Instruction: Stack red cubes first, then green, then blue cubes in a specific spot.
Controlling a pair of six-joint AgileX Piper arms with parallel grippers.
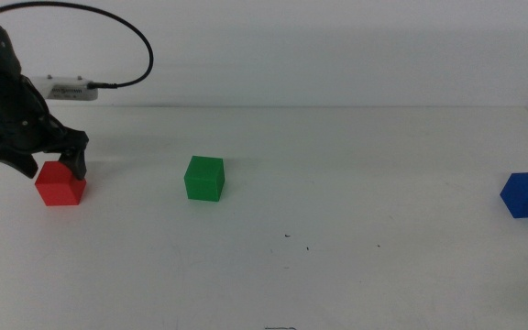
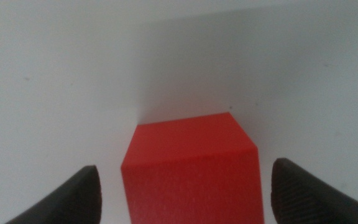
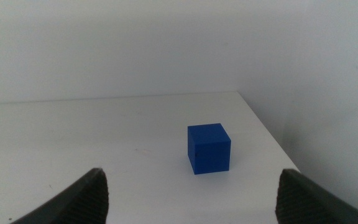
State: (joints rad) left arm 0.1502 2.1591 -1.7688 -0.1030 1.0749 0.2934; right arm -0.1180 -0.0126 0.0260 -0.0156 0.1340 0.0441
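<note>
The left gripper [image 1: 55, 167] hangs with jaws spread around the red cube [image 1: 60, 184] at the table's left; closing comes next. The right gripper [image 3: 191, 193] waits spread, facing the blue cube [image 3: 209, 149]

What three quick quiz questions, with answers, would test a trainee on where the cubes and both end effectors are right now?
1. True or false: the left end effector is open around the red cube.
2. Which cube sits between the other two in the middle view? A) green B) blue C) red
3. Fill in: the right wrist view shows the ___ cube ahead of the open right end effector.

Key: 1 true. 2 A, the green cube. 3 blue.
</note>
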